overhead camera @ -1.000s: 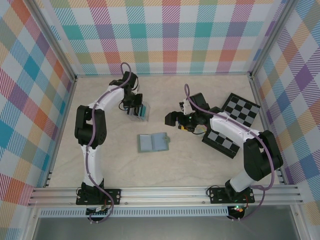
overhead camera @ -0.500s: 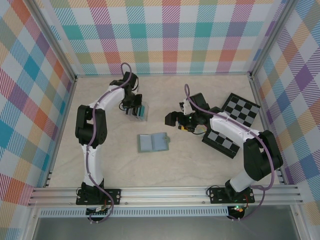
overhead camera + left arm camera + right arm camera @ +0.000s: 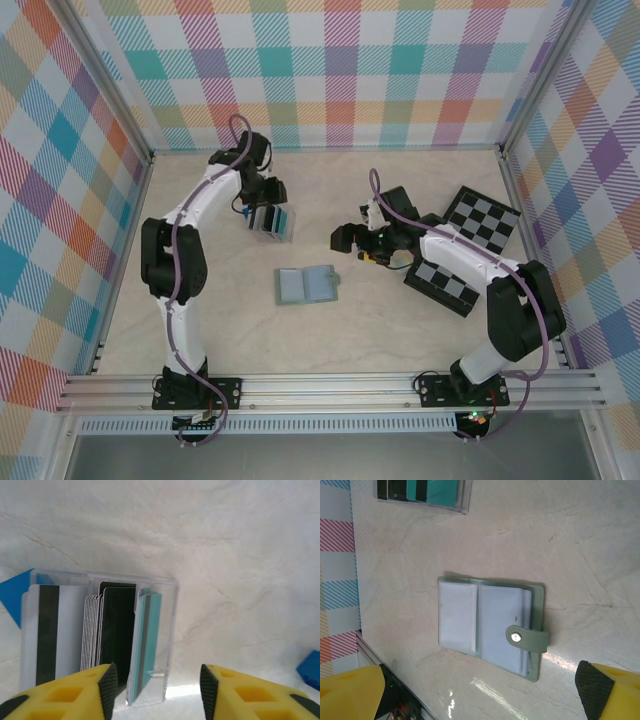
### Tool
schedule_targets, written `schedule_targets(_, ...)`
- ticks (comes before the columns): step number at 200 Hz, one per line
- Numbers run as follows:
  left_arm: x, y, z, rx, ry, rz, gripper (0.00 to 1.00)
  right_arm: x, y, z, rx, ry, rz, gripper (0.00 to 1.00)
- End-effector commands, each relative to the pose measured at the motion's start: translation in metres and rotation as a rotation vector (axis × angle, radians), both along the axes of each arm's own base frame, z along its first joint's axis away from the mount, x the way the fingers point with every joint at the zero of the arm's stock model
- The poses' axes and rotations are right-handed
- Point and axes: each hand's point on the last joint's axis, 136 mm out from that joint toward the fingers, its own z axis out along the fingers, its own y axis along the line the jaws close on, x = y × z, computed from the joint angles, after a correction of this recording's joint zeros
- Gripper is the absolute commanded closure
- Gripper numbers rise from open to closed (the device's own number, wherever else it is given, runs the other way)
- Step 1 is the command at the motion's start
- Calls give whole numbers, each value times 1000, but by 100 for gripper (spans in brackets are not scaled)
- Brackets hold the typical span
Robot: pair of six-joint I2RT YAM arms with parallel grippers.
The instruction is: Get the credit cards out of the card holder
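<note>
Hovering over clear stand (image 3: 170,630), L end effector (image 3: 155,680) had jaws part open, nothing between them; stand sat just above-left of the yellow fingers (image 3: 75,690) in wrist view. R end effector (image 3: 345,238), right of centre in top view, was spread wide and empty.

Card holder (image 3: 490,630) lay open and flat on tabletop (image 3: 400,330), centre of top view, well apart from both arms, snap tab (image 3: 526,637) flopped over one edge. Couldn't tell if pockets had cards left.

Judged step: L arm clearing the stand. To do well: lift straight up, keep fingers off stand rim and upright teal card (image 3: 150,635) and black card (image 3: 117,625); stand prob. light, a nudge could tip it. Then approach holder low, w/ R pinning an edge.

Other: two checkerboards (image 3: 482,222) at right, under R arm. Tab may block the pockets.
</note>
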Motion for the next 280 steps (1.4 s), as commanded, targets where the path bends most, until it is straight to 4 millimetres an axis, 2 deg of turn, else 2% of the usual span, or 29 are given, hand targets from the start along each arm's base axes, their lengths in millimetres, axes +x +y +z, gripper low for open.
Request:
schedule_targets(1,-9,8,59,-60,-94,54,46,2,-7,14,-19,-49,-19,0)
schedule_targets(26,-25,24,92,-51,-174,119,35,8,-21,23,-77,-112,-68,0)
schedule_targets(50,-44,46,119,-22,-259,192,25,17,-43,37,-151,-202,-149,0)
schedule_targets(75,-65,69,137,28,-344,257,16,27,-65,55,-210,-292,-219,0)
schedule_targets(95,-80,80,142,42,-398,285,8,30,-74,66,-233,-347,-244,0)
schedule_targets(115,-96,74,126,2,-366,256,1,30,-68,67,-225,-342,-197,0)
schedule_targets(135,-111,74,92,-8,-286,269,0,28,-64,58,-224,-308,-177,0)
schedule_targets(153,-126,78,60,1,-245,277,0,31,-75,56,-283,-333,-205,0)
schedule_targets(177,-138,104,36,92,-295,354,0,41,-105,61,-404,-437,-303,0)
schedule_targets(215,-152,152,29,233,-504,533,0,50,-163,64,-591,-560,-455,0)
schedule_targets(235,-155,166,32,270,-622,578,0,54,-197,61,-640,-577,-542,0)
schedule_targets(251,-160,177,33,306,-684,618,0,56,-217,56,-652,-613,-589,0)
schedule_targets(280,-159,188,23,437,-679,601,0,59,-250,38,-748,-699,-637,0)
